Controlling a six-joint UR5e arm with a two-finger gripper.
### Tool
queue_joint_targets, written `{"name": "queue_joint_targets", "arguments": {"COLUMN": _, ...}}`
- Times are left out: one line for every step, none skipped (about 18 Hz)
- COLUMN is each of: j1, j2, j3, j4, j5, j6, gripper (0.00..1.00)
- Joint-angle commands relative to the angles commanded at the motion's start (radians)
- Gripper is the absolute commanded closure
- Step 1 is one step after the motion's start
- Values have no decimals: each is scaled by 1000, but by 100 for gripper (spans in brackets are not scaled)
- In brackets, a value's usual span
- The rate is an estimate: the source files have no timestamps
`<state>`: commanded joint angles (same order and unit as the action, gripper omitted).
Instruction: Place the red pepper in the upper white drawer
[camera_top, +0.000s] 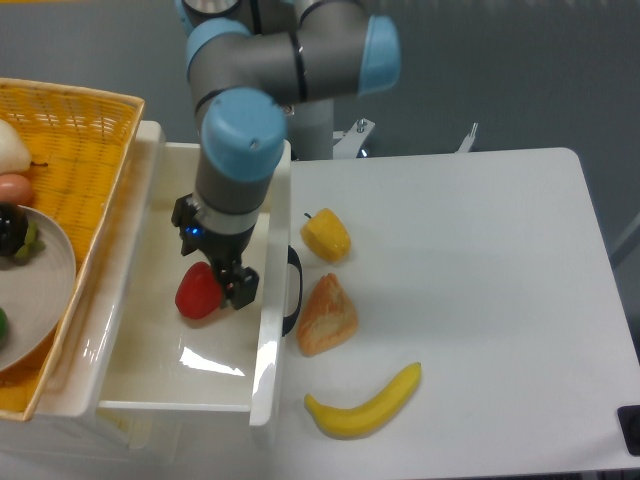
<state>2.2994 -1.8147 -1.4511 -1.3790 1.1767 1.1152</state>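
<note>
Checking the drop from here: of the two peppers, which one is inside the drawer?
The red pepper, lying on the floor of the upper white drawer beside the gripper. The yellow pepper sits outside on the table, right of the drawer front.

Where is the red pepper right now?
The red pepper lies inside the upper white drawer, on the left of the camera view, right beside the end effector, with the orange wicker basket farther left.

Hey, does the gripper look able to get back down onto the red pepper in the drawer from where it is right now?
Probably yes. The gripper hangs just beside the red pepper, which lies on the floor of the upper white drawer. The drawer is open on top, and nothing covers the pepper.
</note>
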Motion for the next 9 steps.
{"name": "queue_joint_targets", "arguments": {"j1": 0, "j2": 2, "j3": 2, "j4": 0, "j5": -2, "j6": 0, "gripper": 2}}
{"name": "queue_joint_targets", "arguments": {"j1": 3, "j2": 11, "j3": 2, "j4": 0, "j5": -3, "j6": 0, "gripper": 2}}
{"name": "queue_joint_targets", "arguments": {"j1": 8, "j2": 14, "j3": 2, "j4": -2, "j5": -11, "j6": -2, "gripper": 2}}
{"name": "queue_joint_targets", "arguments": {"j1": 21, "j2": 17, "j3": 2, "j4": -2, "j5": -25, "j6": -2, "gripper": 2}}
{"name": "queue_joint_targets", "arguments": {"j1": 31, "j2": 18, "j3": 2, "j4": -2, "j5": -46, "j6": -2, "gripper": 2}}
{"name": "queue_joint_targets", "arguments": {"j1": 40, "j2": 20, "j3": 2, "j4": 0, "j5": -66, "j6": -6, "gripper": 2}}
{"name": "queue_joint_targets", "arguments": {"j1": 49, "j2": 20, "j3": 2, "j4": -2, "j5": -81, "j6": -11, "gripper": 2}}
{"name": "queue_joint_targets", "arguments": {"j1": 55, "j2": 25, "j3": 2, "j4": -2, "j5": -95, "j6": -12, "gripper": 2}}
{"name": "queue_joint_targets", "arguments": {"j1": 60, "j2": 32, "j3": 2, "j4": -3, "j5": -106, "j6": -12, "gripper": 2}}
